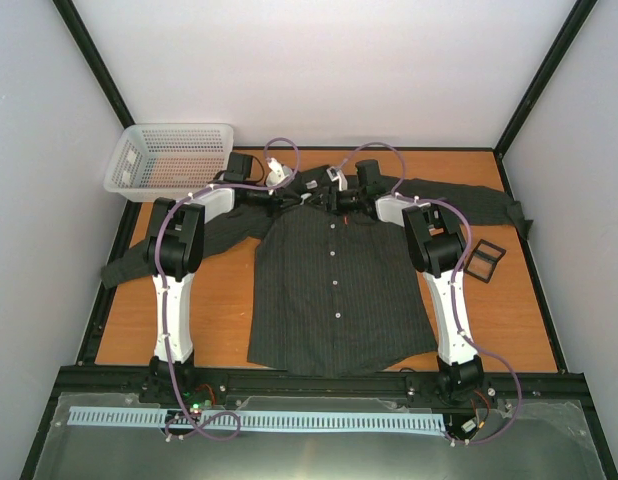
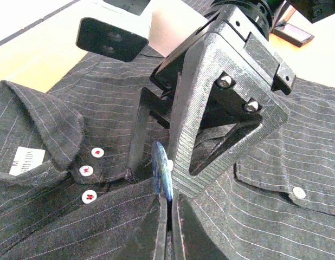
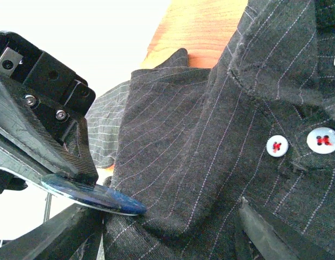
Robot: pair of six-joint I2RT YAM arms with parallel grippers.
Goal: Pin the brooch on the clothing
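I have the shirt lying flat on the bench, front up and sleeves spread. Its collar is at the far end from the arm bases, and both arms reach in to that collar.

My left hand is clenched on the brooch, a round blue disc that the left wrist camera shows edge-on, standing up from the fingertips. It sits just beside the collar, on the side of the small white buttons sewn with red thread. In the right wrist view the disc's rim looks right against the dark pinstriped cloth below the collar, though I cannot tell whether the pin has entered the fabric.

My right hand is spread wide and grips nothing. Its two fingers are planted on the cloth just below the collar, with a broad stretch of fabric between them. The brooch sits next to one of those fingers.

A white label shows inside the collar. A white basket stands beyond the collar to its left. A small black frame lies well to the collar's right on bare wood.
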